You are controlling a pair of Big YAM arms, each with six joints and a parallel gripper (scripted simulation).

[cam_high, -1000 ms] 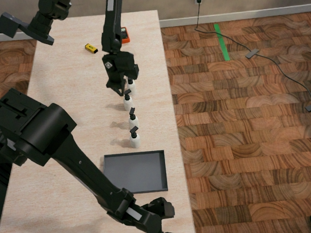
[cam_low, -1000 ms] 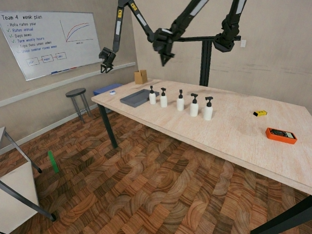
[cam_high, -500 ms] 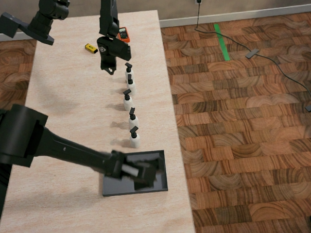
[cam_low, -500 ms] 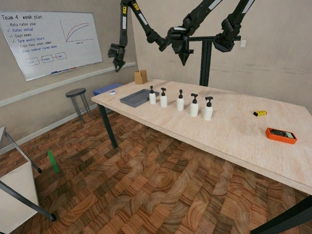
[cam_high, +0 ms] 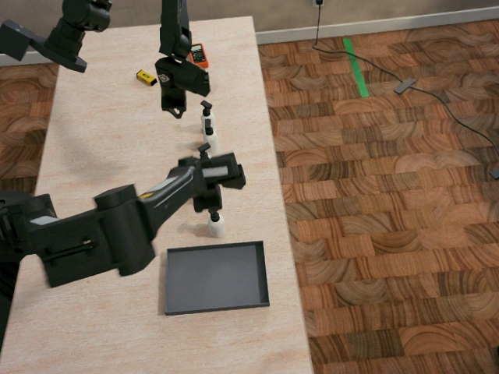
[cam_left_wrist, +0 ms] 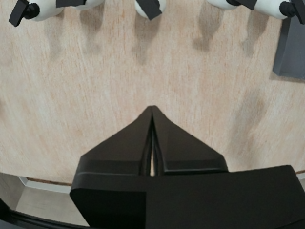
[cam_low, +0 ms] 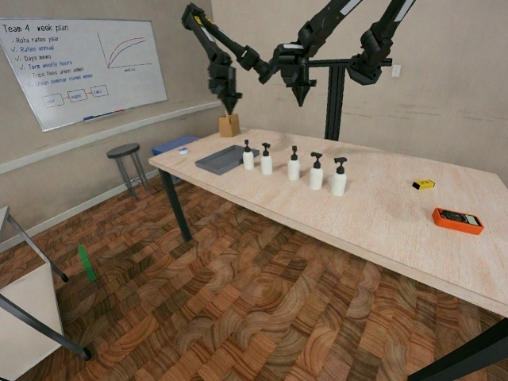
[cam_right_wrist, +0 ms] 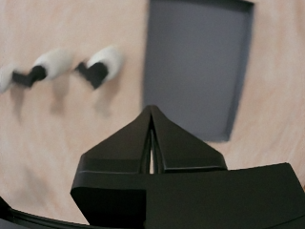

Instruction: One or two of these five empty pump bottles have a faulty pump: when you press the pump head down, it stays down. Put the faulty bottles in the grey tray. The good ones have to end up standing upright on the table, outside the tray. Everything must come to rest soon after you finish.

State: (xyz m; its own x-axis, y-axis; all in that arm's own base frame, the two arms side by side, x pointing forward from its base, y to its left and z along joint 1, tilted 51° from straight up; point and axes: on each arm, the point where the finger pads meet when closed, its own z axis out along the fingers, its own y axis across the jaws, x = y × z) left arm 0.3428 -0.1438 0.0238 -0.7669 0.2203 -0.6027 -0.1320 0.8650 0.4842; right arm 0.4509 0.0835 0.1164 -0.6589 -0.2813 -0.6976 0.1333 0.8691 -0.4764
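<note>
The pale wooden table (cam_high: 121, 132) (cam_low: 377, 205) (cam_left_wrist: 114, 81) carries five pump bottles, a grey tray, an orange multimeter (cam_high: 199, 55) (cam_low: 458, 221) and a yellow box (cam_high: 146, 77) (cam_low: 424, 183).
</note>
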